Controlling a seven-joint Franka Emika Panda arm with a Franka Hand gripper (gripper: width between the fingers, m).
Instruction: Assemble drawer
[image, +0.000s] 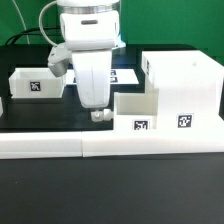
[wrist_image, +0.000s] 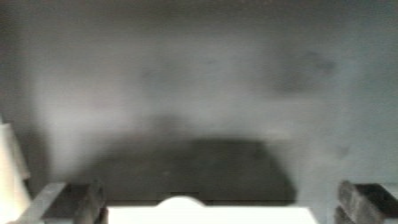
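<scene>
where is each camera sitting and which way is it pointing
Exterior view: off the arm, on the wall bar side of the table, looking across at the housing, near tray and far tray; shows the arm and gripper.
Wrist view: on the wrist, looking along the gripper at a blurred dark surface; both fingers show, apart, with a white edge between them.
Shared: the gripper, surely; the white edge's identity is unclear.

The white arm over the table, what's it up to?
A robot arm is putting together a white drawer unit. Its claw hangs open just beside one small tray, which sits next to the tall housing. The second tray sits apart at the exterior view's left. Neither tray is in the housing yet.
</scene>
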